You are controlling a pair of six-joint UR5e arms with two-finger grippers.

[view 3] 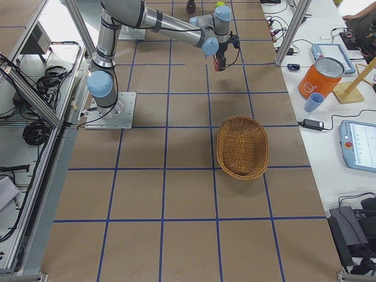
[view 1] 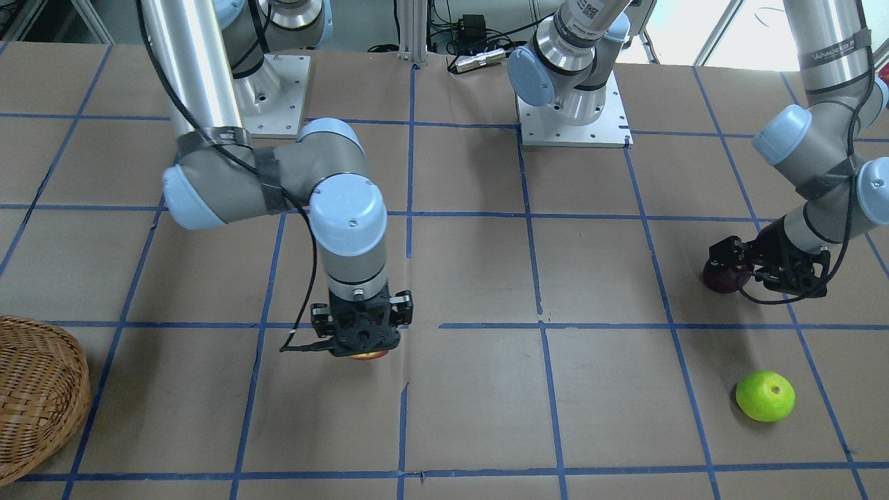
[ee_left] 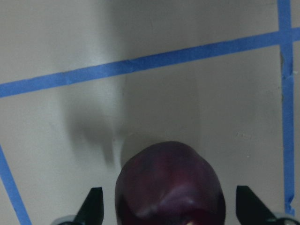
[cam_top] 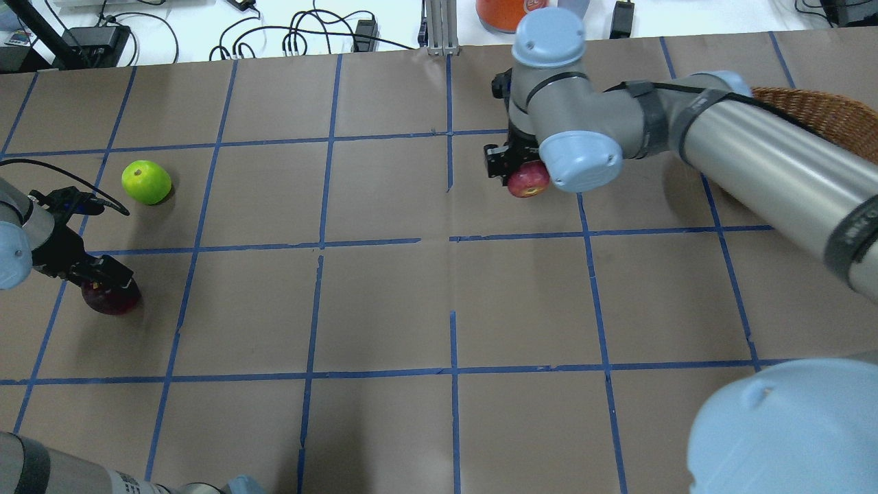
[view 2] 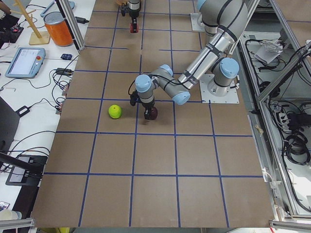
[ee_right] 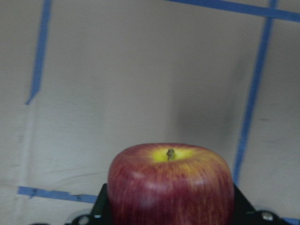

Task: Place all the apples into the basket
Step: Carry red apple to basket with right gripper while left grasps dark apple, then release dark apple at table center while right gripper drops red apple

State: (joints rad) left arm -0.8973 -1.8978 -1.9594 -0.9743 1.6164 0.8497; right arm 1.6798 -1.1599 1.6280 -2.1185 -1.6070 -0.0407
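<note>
The dark maroon apple (cam_top: 113, 298) rests on the table at the left. My left gripper (cam_top: 103, 283) is open, with one finger on either side of it. In the left wrist view the apple (ee_left: 168, 187) sits between the fingertips (ee_left: 93, 204) with small gaps. My right gripper (cam_top: 518, 170) is shut on the red and yellow apple (cam_top: 529, 180) and holds it a little above the table; the apple shows in the lower middle of the right wrist view (ee_right: 171, 187). The lime green apple (cam_top: 146, 182) lies loose beyond the left gripper. The wicker basket (view 3: 242, 147) stands at the table's right end, partly hidden behind my right arm in the overhead view.
The two arm bases (view 1: 573, 118) are bolted to the table on the robot's side. An orange canister (view 3: 320, 76), cables and a tablet (view 3: 358, 144) sit on the bench beyond the far edge. The brown paper is marked with a blue tape grid (cam_top: 453, 237).
</note>
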